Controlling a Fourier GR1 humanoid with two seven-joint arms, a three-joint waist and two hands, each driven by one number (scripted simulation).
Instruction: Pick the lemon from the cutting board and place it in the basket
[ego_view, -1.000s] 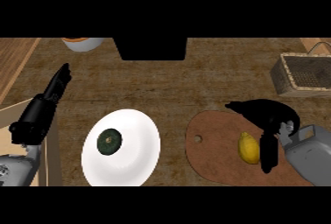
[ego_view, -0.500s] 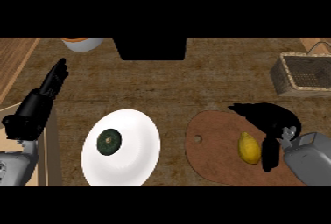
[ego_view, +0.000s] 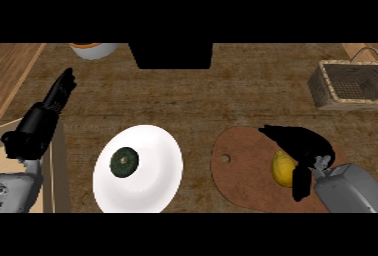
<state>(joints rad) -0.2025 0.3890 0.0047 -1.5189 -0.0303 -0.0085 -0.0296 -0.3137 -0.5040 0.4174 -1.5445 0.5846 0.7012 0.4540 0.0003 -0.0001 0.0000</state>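
The brown desk (ego_view: 192, 95) filled the view, and a white plate (ego_view: 151, 172) lay on its near left part, with a dark green round item (ego_view: 124, 161) resting on the plate's left half. To the right of the plate sat the brown cutting board (ego_view: 240, 175), an oval slab with a small hole near its left edge. At the far right stood the wicker basket (ego_view: 347, 85), well apart from the board. A dark block (ego_view: 171, 54) sat at the far edge in the middle, and a grey bowl with an orange inside (ego_view: 94, 49) showed just left of it. The left hand (ego_view: 52, 107) rested at the left edge, its fingers straight and holding nothing. The right hand (ego_view: 304, 150) hung over the board's right side, its fingers and thumb still open beside the yellow lemon (ego_view: 282, 169), which lay on the cutting board.
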